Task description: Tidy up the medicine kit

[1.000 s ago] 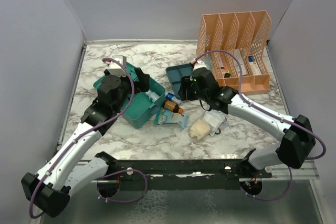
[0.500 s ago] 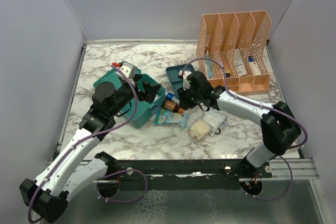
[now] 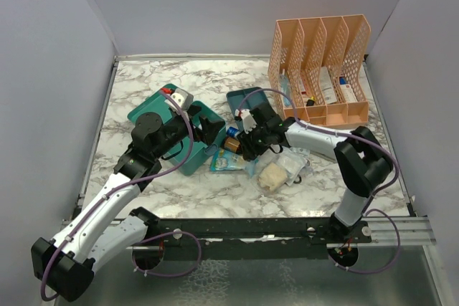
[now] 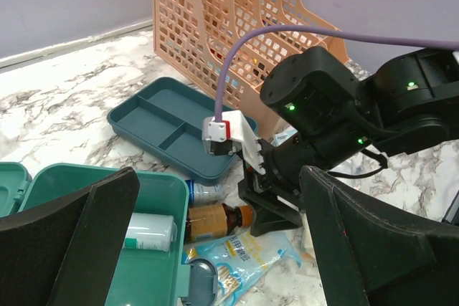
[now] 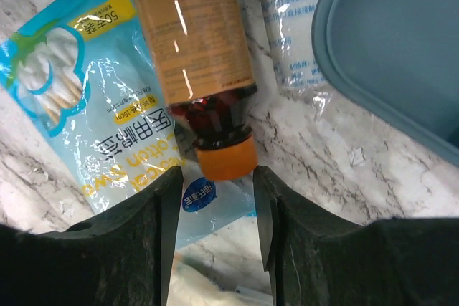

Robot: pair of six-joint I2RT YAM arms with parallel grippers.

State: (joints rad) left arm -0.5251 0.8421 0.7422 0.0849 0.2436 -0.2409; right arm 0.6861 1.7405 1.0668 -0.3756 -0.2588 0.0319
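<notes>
Since a second ago, the right arm has swung off the teal divided insert tray (image 4: 168,123) and down beside the small teal-green plastic medicine kit box (image 3: 188,157), while the left arm has shifted sideways above that box.

I record the box lying open on the white marbled table (image 3: 215,77), lid thrown back, with a white tube (image 4: 150,231) inside it. The tray sits apart from the box, behind and to its right in the top view.

A brown glass bottle with an orange cap (image 5: 190,34) lies just right of the box, partly on a light-blue cotton-swab packet (image 5: 79,98). A white wrapped roll (image 5: 290,34) lies beside the bottle.

Right gripper (image 5: 215,177): fingers apart, straddling the orange cap, a gap showing on one side. Left gripper (image 3: 206,130): spread wide above the box's right end, holding nothing.
</notes>
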